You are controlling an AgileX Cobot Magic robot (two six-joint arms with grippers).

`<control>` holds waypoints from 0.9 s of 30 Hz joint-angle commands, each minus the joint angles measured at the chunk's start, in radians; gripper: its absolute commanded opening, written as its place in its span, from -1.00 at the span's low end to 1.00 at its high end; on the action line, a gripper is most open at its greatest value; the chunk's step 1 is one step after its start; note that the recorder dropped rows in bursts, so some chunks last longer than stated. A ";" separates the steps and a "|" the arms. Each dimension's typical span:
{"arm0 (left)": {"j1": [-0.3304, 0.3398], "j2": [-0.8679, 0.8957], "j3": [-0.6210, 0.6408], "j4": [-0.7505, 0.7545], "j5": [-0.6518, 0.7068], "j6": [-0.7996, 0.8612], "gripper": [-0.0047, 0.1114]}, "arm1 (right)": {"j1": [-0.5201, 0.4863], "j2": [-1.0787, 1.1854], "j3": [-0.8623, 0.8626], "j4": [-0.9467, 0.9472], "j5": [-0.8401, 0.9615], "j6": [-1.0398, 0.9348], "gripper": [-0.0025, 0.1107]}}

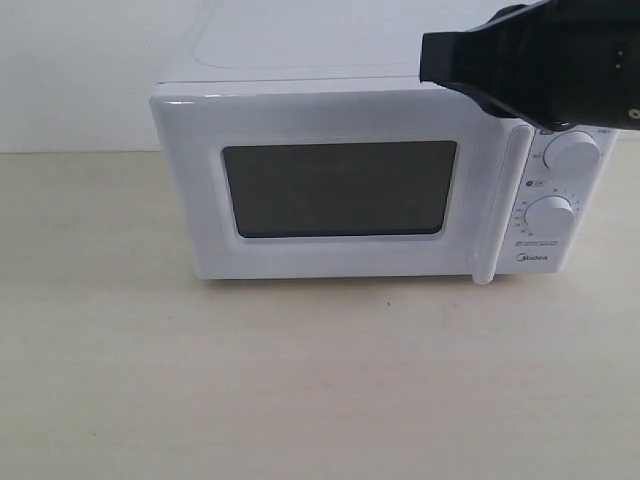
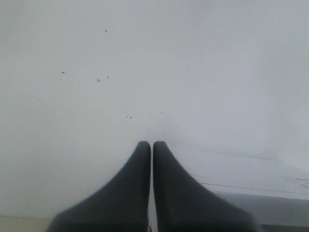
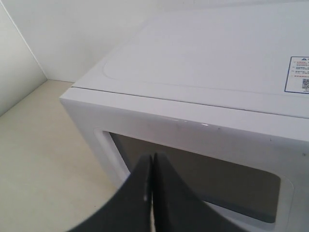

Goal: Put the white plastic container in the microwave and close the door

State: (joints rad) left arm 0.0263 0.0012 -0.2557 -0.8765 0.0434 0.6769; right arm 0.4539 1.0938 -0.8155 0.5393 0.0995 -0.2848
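Observation:
The white microwave (image 1: 380, 100) stands on the table, its door (image 1: 190, 180) closed flush with the dark window facing front. The vertical bar handle (image 1: 497, 200) runs beside two round dials (image 1: 572, 152). The white plastic container shows in no view. My right gripper (image 1: 432, 60) hangs shut and empty above the microwave's top right front; in the right wrist view the gripper (image 3: 152, 157) sits over the door (image 3: 145, 118) near its upper edge. My left gripper (image 2: 151, 143) is shut, holds nothing and faces a plain white surface. It is out of the exterior view.
The beige table (image 1: 300, 380) stretches out in front of the microwave and to its left. A white wall (image 1: 80, 70) stands behind. A small sticker (image 3: 299, 75) lies on the microwave's top. The right arm's black body (image 1: 560, 60) covers the microwave's upper right corner.

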 commanded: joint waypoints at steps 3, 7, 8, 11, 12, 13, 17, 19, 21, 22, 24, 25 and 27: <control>0.003 -0.001 0.113 0.620 0.003 -0.677 -0.85 | -0.006 -0.007 0.007 0.001 -0.012 -0.006 -0.96; 0.003 -0.001 0.194 0.931 -0.003 -1.028 -0.85 | -0.006 -0.007 0.007 0.001 -0.012 -0.006 -0.96; 0.003 -0.001 0.211 0.950 -0.018 -1.047 -0.85 | -0.006 -0.007 0.007 0.001 -0.012 -0.006 -0.96; 0.003 -0.001 0.254 0.950 -0.065 -1.042 -0.85 | -0.006 -0.007 0.007 0.001 -0.012 -0.006 -0.96; 0.003 -0.001 0.256 0.950 -0.078 -1.035 -0.85 | -0.006 -0.007 0.007 0.001 -0.012 -0.006 -0.96; 0.003 -0.001 0.256 0.950 -0.090 -1.024 -0.85 | -0.006 -0.007 0.007 0.001 -0.012 -0.006 -0.96; 0.003 -0.001 0.256 0.948 -0.033 -1.002 -0.85 | -0.006 -0.007 0.007 0.001 -0.012 -0.006 -0.96; 0.003 -0.001 0.256 0.948 -0.014 -0.959 -0.85 | -0.006 -0.007 0.007 0.001 -0.012 -0.006 -0.96; 0.003 -0.001 0.256 0.948 0.023 -0.903 -0.85 | -0.006 -0.007 0.007 0.001 -0.012 -0.006 -0.96; 0.003 -0.001 0.256 0.948 0.051 -0.879 -0.85 | -0.006 -0.007 0.007 0.001 -0.012 -0.006 -0.96; 0.003 -0.001 0.256 0.948 0.096 -0.874 -0.85 | -0.006 -0.007 0.007 0.001 -0.012 -0.006 -0.96; 0.003 -0.001 0.256 0.948 0.122 -0.874 -0.85 | -0.006 -0.007 0.007 0.001 -0.012 -0.006 -0.96; 0.003 -0.001 0.256 0.948 0.162 -0.869 -0.85 | -0.006 -0.007 0.007 0.001 -0.012 -0.006 -0.96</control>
State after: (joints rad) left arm 0.0263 0.0012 -0.0039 0.0680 0.1352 -0.2135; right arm 0.4539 1.0938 -0.8138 0.5401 0.0941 -0.2848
